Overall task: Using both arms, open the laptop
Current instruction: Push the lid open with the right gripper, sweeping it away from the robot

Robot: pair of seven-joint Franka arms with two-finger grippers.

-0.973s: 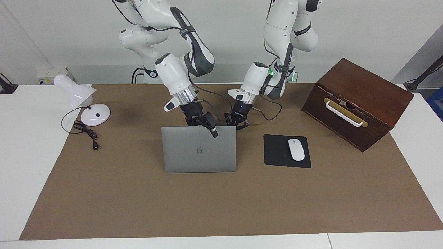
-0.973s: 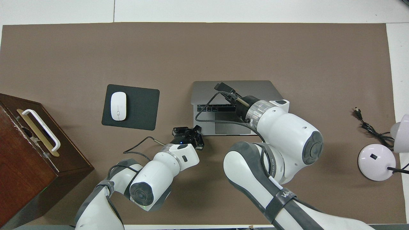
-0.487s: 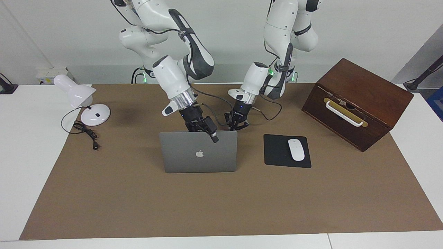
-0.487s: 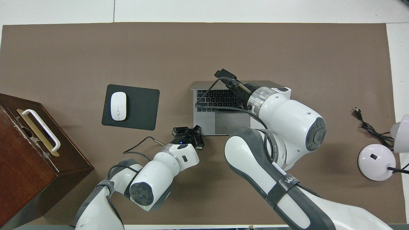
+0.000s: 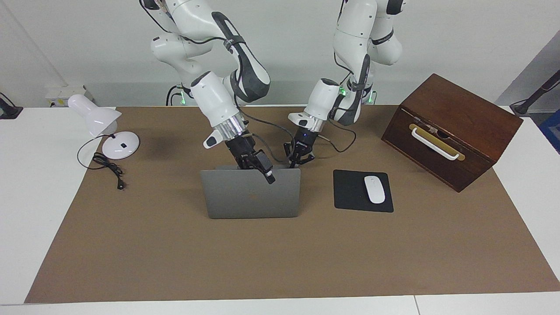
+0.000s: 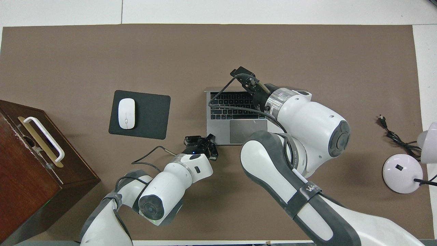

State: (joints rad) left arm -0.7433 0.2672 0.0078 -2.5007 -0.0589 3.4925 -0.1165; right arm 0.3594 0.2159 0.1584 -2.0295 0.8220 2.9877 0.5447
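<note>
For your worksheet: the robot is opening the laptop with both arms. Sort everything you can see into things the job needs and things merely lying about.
Needed: laptop, lid raised; right gripper at the lid's top edge; left gripper, shut, at the deck's corner.

Lying about: mouse on mouse pad; wooden box; desk lamp with cable.

left pincer point(image 5: 298, 162) shut, low (wrist steeply tilted) | right pincer point(image 5: 267, 173) raised, arm stretched forward
</note>
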